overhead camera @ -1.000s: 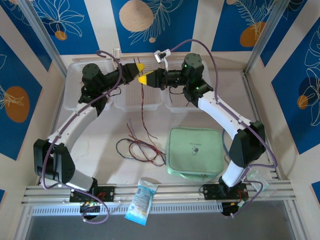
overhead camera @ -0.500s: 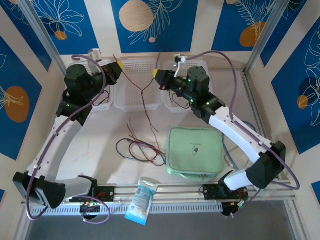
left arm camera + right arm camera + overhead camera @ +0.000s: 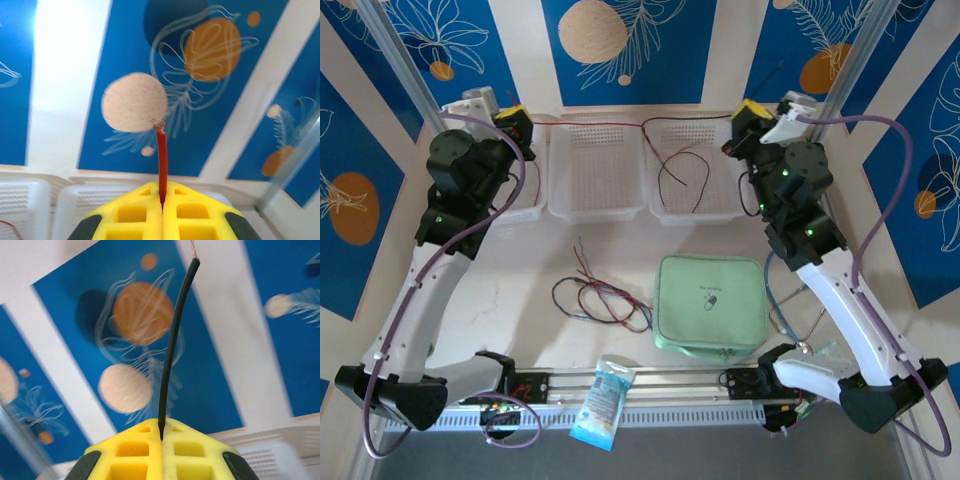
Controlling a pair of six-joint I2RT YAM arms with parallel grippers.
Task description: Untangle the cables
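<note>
My left gripper (image 3: 517, 124) is at the back left, shut on the end of a red cable (image 3: 590, 125) that runs taut over the baskets. Its stripped tip (image 3: 161, 145) sticks out between the closed yellow fingers (image 3: 135, 215). My right gripper (image 3: 745, 112) is at the back right, shut on a black cable (image 3: 695, 120), whose end (image 3: 175, 345) rises from the closed yellow fingers (image 3: 195, 455). The two cables meet near the middle, where their twisted tail (image 3: 682, 168) hangs over the right basket. More cables (image 3: 602, 297), red, black and blue-grey, lie tangled on the table.
Three white baskets stand along the back: left (image 3: 525, 200), middle (image 3: 597, 195), right (image 3: 720, 205). A green pouch (image 3: 712, 300) lies right of the tangle, a snack packet (image 3: 602, 400) on the front rail. A light-blue cord (image 3: 772, 290) runs beside the right arm.
Both arms have swung outward and back, left to the far left and right to the far right. The red and black cables came up off the table and now stretch taut between them.
</note>
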